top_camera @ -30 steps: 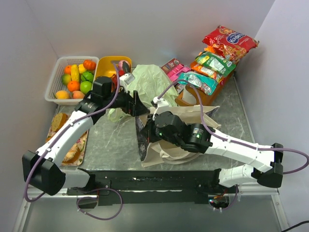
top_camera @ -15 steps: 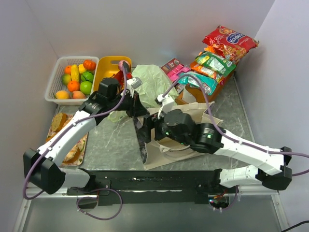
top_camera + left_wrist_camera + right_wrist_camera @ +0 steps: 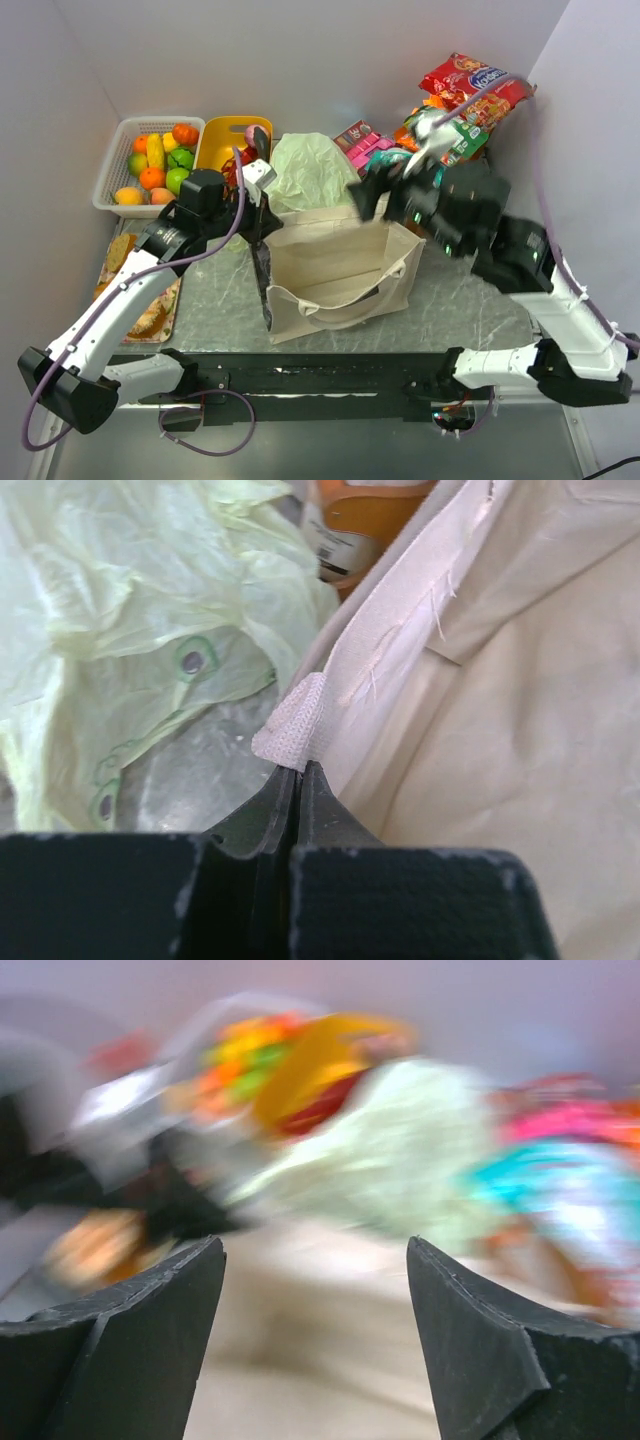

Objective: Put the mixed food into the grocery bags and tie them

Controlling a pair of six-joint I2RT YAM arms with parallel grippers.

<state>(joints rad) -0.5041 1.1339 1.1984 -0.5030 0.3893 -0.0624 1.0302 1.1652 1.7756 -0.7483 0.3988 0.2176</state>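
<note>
Grey marbled tabletop carries the beige canvas tote, which stands open between your two arms. Your left gripper is clenched on the tote's rim seam, with a frayed tab of webbing poking out just past the fingertips. The pale green plastic bag lies crumpled just beyond those fingers, to their right. Your right gripper is spread wide and grasps nothing, raised over the tote's far rim. Its own view is blurred. The snack packets are piled just behind that gripper, ahead of its right finger.
</note>
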